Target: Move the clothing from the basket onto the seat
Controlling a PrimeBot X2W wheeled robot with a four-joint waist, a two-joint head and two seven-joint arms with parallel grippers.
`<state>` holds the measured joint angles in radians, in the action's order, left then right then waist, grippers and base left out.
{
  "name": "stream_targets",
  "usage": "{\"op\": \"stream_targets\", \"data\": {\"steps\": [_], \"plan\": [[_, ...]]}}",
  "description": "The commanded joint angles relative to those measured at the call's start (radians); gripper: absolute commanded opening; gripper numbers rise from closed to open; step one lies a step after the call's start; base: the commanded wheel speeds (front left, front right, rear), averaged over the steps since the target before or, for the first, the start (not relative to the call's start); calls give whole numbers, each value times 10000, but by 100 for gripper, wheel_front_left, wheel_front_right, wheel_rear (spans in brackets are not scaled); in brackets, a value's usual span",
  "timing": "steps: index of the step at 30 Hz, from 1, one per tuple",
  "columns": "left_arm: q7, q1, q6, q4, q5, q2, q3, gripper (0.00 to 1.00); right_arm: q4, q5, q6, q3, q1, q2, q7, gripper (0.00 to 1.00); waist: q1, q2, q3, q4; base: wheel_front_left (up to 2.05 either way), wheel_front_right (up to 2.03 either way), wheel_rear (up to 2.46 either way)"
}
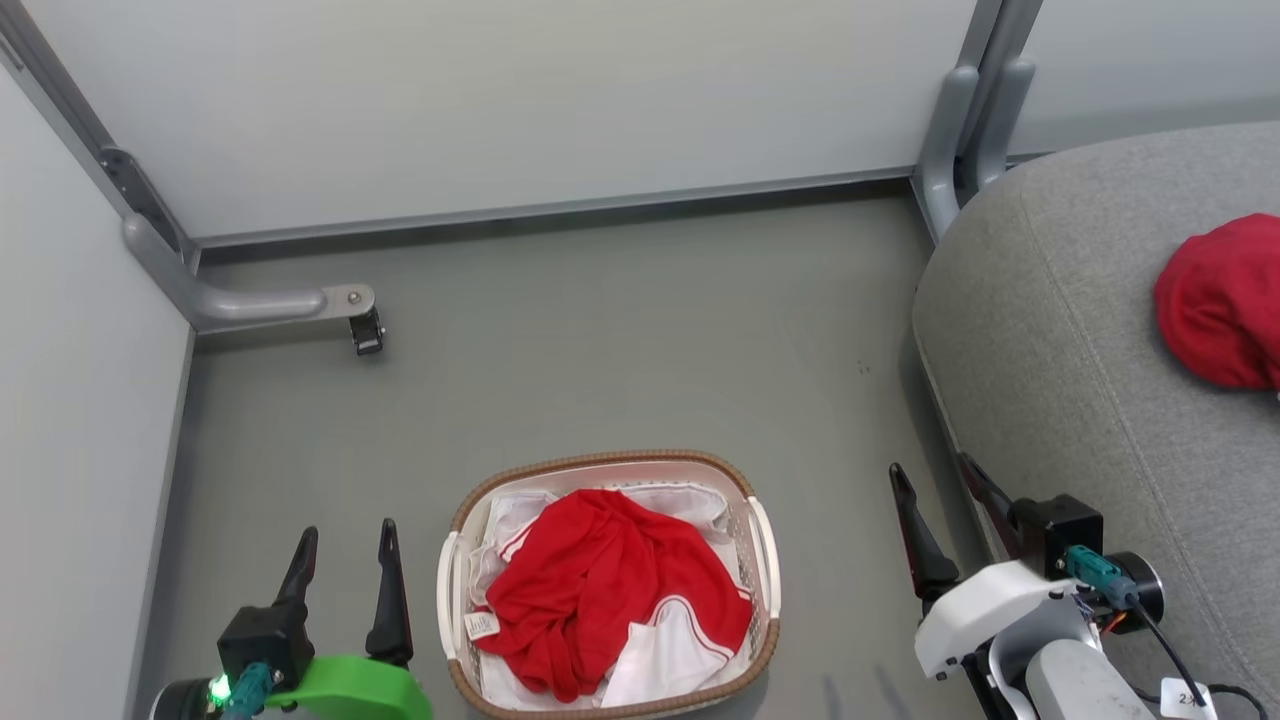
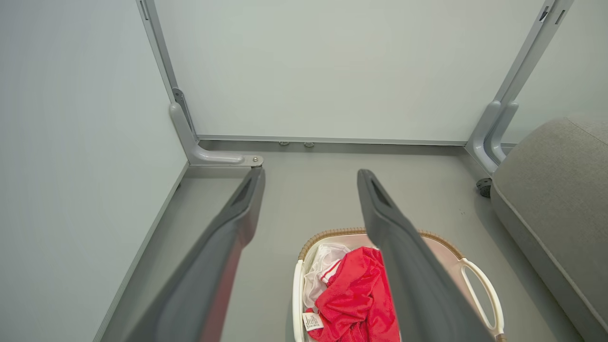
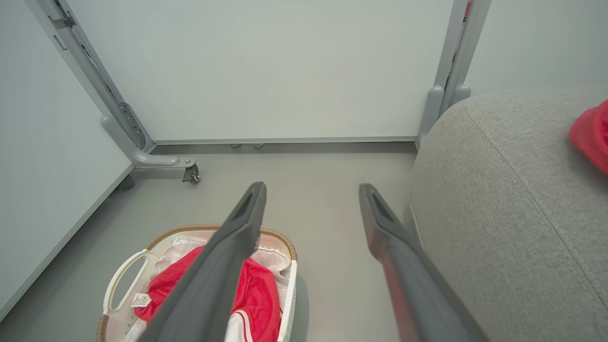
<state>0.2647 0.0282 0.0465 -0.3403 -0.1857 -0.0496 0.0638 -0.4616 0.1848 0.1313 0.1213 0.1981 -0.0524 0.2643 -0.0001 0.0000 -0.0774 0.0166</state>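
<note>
The white basket (image 1: pixel 765 560) with a brown rim stands on the grey floor at the bottom middle of the head view. Red clothing (image 1: pixel 600 590) with white panels fills it. Another red garment (image 1: pixel 1225 300) lies on the grey seat (image 1: pixel 1080 400) at the right. My left gripper (image 1: pixel 345 535) is open, empty, left of the basket. My right gripper (image 1: pixel 935 480) is open, empty, between the basket and the seat. The left wrist view shows the basket (image 2: pixel 479 289), the clothing (image 2: pixel 356 299) and the seat (image 2: pixel 555 199). In the right wrist view are the basket (image 3: pixel 123 270), clothing (image 3: pixel 259 294), seat (image 3: pixel 498 199) and red garment (image 3: pixel 591 135).
Pale partition panels close the space behind and to the left. A grey frame foot with a castor (image 1: pixel 365 330) juts onto the floor at the back left. Another grey post (image 1: pixel 965 130) stands by the seat's far corner. Bare floor lies beyond the basket.
</note>
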Motion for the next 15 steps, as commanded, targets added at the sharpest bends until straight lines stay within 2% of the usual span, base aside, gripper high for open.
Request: {"op": "stream_targets", "data": {"steps": [1, 15], "plan": [[-5, -272, -36, 42, -69, -19, 11, 100, -24, -83, -10, -23, -217, -28, 0, 100, 1, 0, 245, 62, 0, 0, 0], [-5, -285, 117, -71, -167, -22, 119, 100, -82, -17, -10, 8, -322, -14, 0, 100, 1, 0, 106, 71, 0, 0, 0]]}}
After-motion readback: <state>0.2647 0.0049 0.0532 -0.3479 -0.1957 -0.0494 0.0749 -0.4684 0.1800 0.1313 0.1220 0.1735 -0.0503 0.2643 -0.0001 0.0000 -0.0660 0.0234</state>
